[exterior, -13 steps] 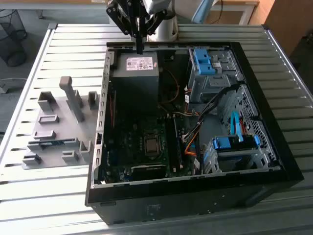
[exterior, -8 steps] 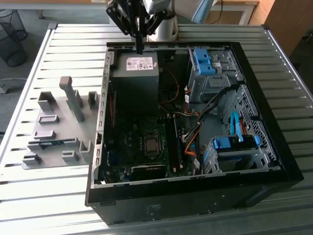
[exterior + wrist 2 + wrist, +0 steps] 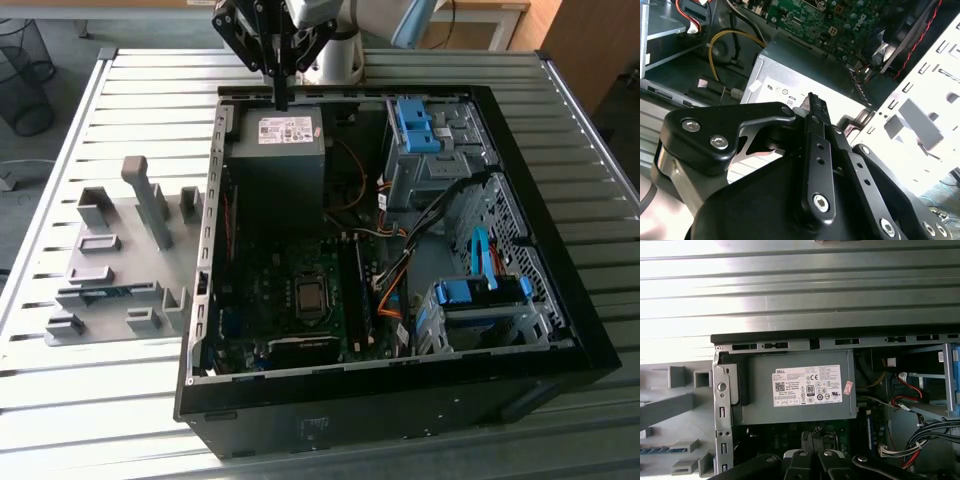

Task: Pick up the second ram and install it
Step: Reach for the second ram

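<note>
In the exterior view the arm points straight down, its tool (image 3: 281,100) with fingers pressed together over the power supply (image 3: 278,165) at the case's (image 3: 400,420) 12 o'clock. The second ram (image 3: 104,291) lies in the grey holder (image 3: 115,222) on the bench (image 3: 100,385), at the case's 9 o'clock.

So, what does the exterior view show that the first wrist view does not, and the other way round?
Exterior view: the processor socket, the blue drive caddy at the exterior view's right, a wire bin. First wrist view: red and white wires beside the drive bay. Both: the gripper over the power supply, jaws shut and empty; the grey fixture; the second ram lying in that fixture, not yet picked up.
</note>
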